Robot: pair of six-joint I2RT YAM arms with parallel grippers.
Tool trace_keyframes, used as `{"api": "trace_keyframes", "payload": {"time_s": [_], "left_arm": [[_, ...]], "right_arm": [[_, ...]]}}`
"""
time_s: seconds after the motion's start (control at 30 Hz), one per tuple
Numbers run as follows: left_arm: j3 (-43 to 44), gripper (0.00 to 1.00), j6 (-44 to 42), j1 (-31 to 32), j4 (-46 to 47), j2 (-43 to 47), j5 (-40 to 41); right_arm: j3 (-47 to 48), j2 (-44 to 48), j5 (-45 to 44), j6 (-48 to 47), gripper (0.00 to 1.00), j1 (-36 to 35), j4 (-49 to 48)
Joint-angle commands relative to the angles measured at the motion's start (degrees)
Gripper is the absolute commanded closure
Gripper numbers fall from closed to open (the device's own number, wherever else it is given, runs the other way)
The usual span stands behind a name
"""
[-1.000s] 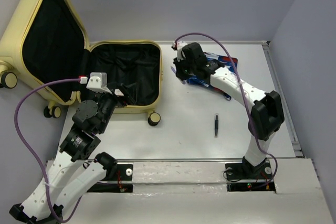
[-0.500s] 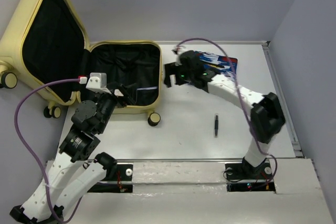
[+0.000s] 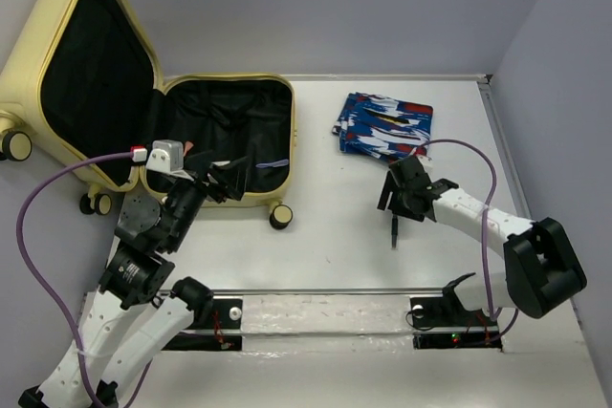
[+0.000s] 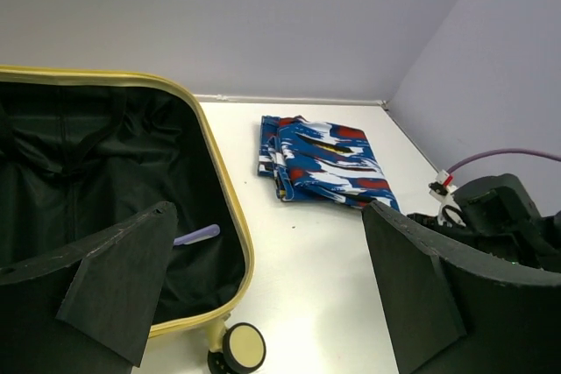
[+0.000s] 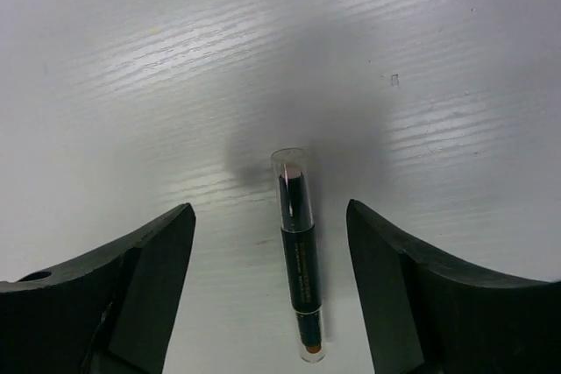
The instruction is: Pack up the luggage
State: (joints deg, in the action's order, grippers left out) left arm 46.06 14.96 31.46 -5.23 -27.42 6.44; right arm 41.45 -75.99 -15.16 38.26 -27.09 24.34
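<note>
The luggage (image 3: 163, 155) lies open at the left, a pale-yellow hard shell with black lining, its lid leaning back against the wall. A small purple item (image 3: 273, 163) rests inside near the right rim. My left gripper (image 3: 228, 177) hovers open over the front rim (image 4: 224, 216), nothing between its fingers (image 4: 123, 286). A thin black stick with a clear cap (image 5: 298, 251) lies on the table. My right gripper (image 5: 270, 216) stands open just above it, one finger on each side, not touching. From above, the right gripper (image 3: 392, 203) sits over the stick (image 3: 393, 228).
A folded blue patterned packet (image 3: 384, 126) lies at the back of the table right of the suitcase, also in the left wrist view (image 4: 324, 159). A suitcase wheel (image 3: 280, 216) sticks out at the front corner. The table's right edge (image 3: 512, 179) has a raised rail.
My right arm went from the blue packet to the suitcase's right rim, opened, then swung back towards me over the stick. The purple item now lies in the suitcase. The left arm shifted slightly.
</note>
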Motion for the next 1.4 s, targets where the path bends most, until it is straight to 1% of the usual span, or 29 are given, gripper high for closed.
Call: {"api": "trace_keyframes", "payload": {"time_s": [0.0, 0.03, 0.07, 0.13, 0.2, 0.23, 0.27, 0.37, 0.43, 0.5, 0.53, 0.6, 0.63, 0.67, 0.7, 0.73, 0.77, 0.83, 0.87, 0.9, 0.93, 0.97, 1.0, 1.03, 1.07, 1.1, 1.13, 1.23, 1.37], "left_arm": [[0.25, 0.01, 0.33, -0.26, 3.30, 0.96, -1.95], [0.25, 0.01, 0.33, -0.26, 3.30, 1.23, -2.04], [0.17, 0.01, 0.42, -0.26, 3.30, 1.32, -2.13], [0.17, 0.01, 0.42, -0.26, 3.30, 1.40, -2.13], [0.17, 0.01, 0.42, -0.26, 3.30, 1.49, -2.04], [0.08, 0.01, 0.42, -0.26, 3.30, 1.49, -2.04], [0.17, 0.01, 0.42, -0.26, 3.30, 1.49, -2.04], [0.17, 0.01, 0.42, -0.26, 3.48, 1.40, -2.22], [0.08, 0.01, 0.51, -0.26, 3.39, 1.49, -2.13], [0.08, 0.01, 0.51, -0.35, 3.30, 1.40, -2.04], [0.08, 0.01, 0.51, -0.35, 3.30, 1.32, -1.87], [0.08, 0.01, 0.51, -0.35, 3.21, 1.05, -1.17], [-0.01, 0.01, 0.42, -0.35, 3.21, 0.79, -0.90], [0.08, 0.01, 0.33, -0.44, 3.04, 0.70, -0.46], [-0.01, 0.01, 0.33, -0.52, 2.86, 0.61, 0.41], [-0.01, 0.01, 0.33, -0.53, 2.86, 0.44, 0.94], [-0.01, 0.01, 0.42, -0.53, 2.60, 0.35, 1.99], [0.08, 0.01, 0.42, -0.53, 2.34, 0.00, 2.53], [-0.01, 0.01, 0.51, -0.53, 2.42, -0.09, 2.35], [0.08, 0.01, 0.51, -0.53, 2.25, -0.35, 2.27], [0.08, 0.01, 0.68, -0.53, 2.25, -0.53, 1.92], [0.25, 0.01, 0.60, -0.53, 2.16, -0.62, 1.48], [0.17, 0.01, 0.60, -0.53, 2.25, -0.62, 1.04], [0.25, 0.01, 0.68, -0.53, 2.25, -0.79, 0.77], [0.34, 0.01, 0.77, -0.53, 2.33, -0.88, 0.42], [0.26, 0.01, 0.77, -0.61, 2.33, -0.97, 0.33], [0.34, 0.01, 0.77, -0.61, 2.33, -1.23, -0.02], [0.17, 0.01, 0.86, -0.70, 2.60, -1.67, -0.72], [-0.01, 0.01, 0.77, -0.79, 2.77, -2.63, -0.64]], "right_arm": [[-0.50, -3.46, -2.34, 5.95, 0.27, -0.07, 1.50], [-0.32, -5.73, -1.46, 5.86, 0.35, -0.07, 1.24], [-0.06, -5.75, -1.11, 5.69, 0.39, -0.07, 0.98], [0.38, -8.82, -0.31, 5.07, 0.52, -0.07, -0.07], [1.26, -10.49, 1.18, 3.06, 0.81, -0.07, -1.39], [1.70, -10.41, 1.62, 2.44, 0.91, -0.07, -1.49], [2.31, -9.89, 2.23, 1.91, 0.93, -0.07, -1.66], [6.00, -4.18, 3.37, -0.81, 0.93, -2.78, -3.06], [11.96, -2.68, 6.09, -2.22, 0.93, -5.32, -4.12], [22.23, -5.21, 10.22, -4.15, 0.93, -7.87, -5.35], [26.71, -9.66, 11.19, -5.90, 0.93, -11.28, -5.70], [36.37, -15.39, 12.95, -7.49, 0.93, -14.64, -6.23], [45.56, -18.38, 14.35, -7.76, 0.93, -16.48, -8.41], [50.00, -21.54, 16.89, -7.24, 0.93, -16.50, -9.47], [54.39, -28.01, 21.70, -6.54, 0.87, -17.20, -10.18], [62.09, -31.12, 23.32, -5.49, 0.74, -17.21, -10.97], [64.95, -35.33, 22.72, -5.30, 0.48, -17.21, -10.80], [66.83, -36.60, 20.18, -5.65, 0.18, -16.25, -10.89], [65.44, -36.34, 19.12, -5.48, 0.06, -15.28, -10.89], [63.25, -34.08, 18.42, -5.22, 0.02, -12.40, -11.15], [60.27, -32.23, 17.63, -4.95, 0.02, -10.54, -11.50], [52.84, -30.12, 13.36, -4.86, 0.02, -6.09, -11.94], [48.77, -27.84, 12.01, -4.43, 0.02, -6.04, -12.38], [44.81, -23.29, 11.56, -3.12, 0.03, -0.04, -13.60], [37.72, -21.24, 9.99, -2.58, 0.04, 6.37, -14.31], [34.78, -19.48, 9.19, -2.23, 0.06, 9.74, -14.75], [32.40, -17.38, 8.92, -2.49, 0.07, 12.82, -15.54], [28.43, -18.22, 8.65, -4.32, 0.12, 22.39, -15.46], [29.91, -23.41, 12.77, -5.83, 0.15, 28.74, -14.58]]}}
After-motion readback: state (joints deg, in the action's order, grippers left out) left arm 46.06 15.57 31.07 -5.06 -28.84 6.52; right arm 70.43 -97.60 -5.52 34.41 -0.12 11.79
